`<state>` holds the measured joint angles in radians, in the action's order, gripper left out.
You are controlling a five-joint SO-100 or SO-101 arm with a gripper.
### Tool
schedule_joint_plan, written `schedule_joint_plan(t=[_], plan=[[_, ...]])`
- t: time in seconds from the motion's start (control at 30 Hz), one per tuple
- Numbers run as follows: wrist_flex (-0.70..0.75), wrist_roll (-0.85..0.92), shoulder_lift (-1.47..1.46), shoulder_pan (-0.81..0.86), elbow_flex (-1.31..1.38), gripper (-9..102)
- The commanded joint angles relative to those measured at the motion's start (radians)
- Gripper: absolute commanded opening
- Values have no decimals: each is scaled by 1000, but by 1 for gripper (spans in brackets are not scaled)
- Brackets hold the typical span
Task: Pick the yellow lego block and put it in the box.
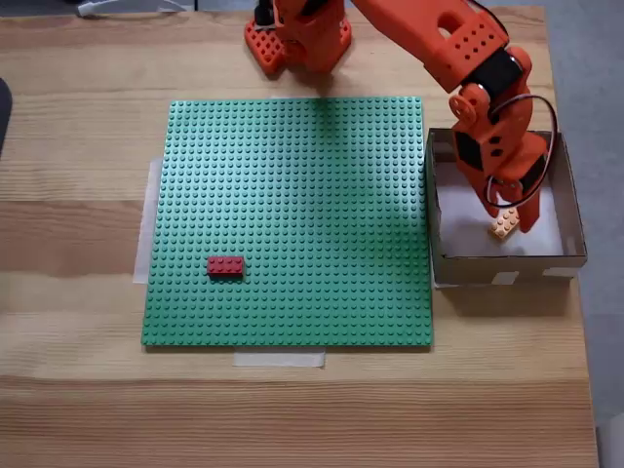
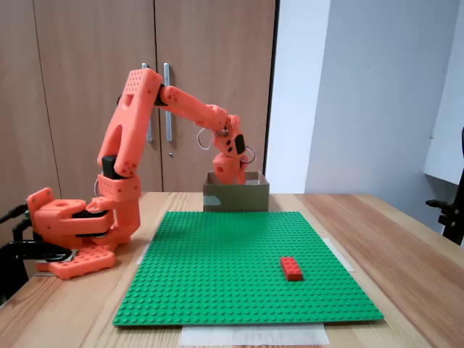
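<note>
Orange gripper [image 1: 507, 222] inside box [image 1: 440, 210] at table's right edge — jaws part open at yellow lego block [image 1: 504, 225]. Red brick [image 1: 225, 265] on green baseplate [image 1: 292, 175].

An orange arm [image 1: 468, 58], a green studded baseplate [image 1: 292, 214], a red brick [image 1: 225, 265], a yellow-orange lego block [image 1: 505, 225], a brown box [image 1: 507, 265].

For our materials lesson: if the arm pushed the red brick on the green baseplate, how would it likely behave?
The red brick looks like hard moulded plastic, so probably stiff and light. It lies flat and low on the green baseplate, so tipping or rolling seems unlikely. If it is pressed onto the studs, a sideways push would likely meet resistance rather than slide it.
</note>
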<state>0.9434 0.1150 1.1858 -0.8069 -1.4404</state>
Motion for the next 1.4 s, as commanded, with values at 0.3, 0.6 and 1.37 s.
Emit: schedule_joint_plan(t=[0.3,0.6,1.37], plan=[[-146,35,347,44,-117,14],[-230,95,577,120,-256,10],[-468,-9,1143,560,-643,-1]])
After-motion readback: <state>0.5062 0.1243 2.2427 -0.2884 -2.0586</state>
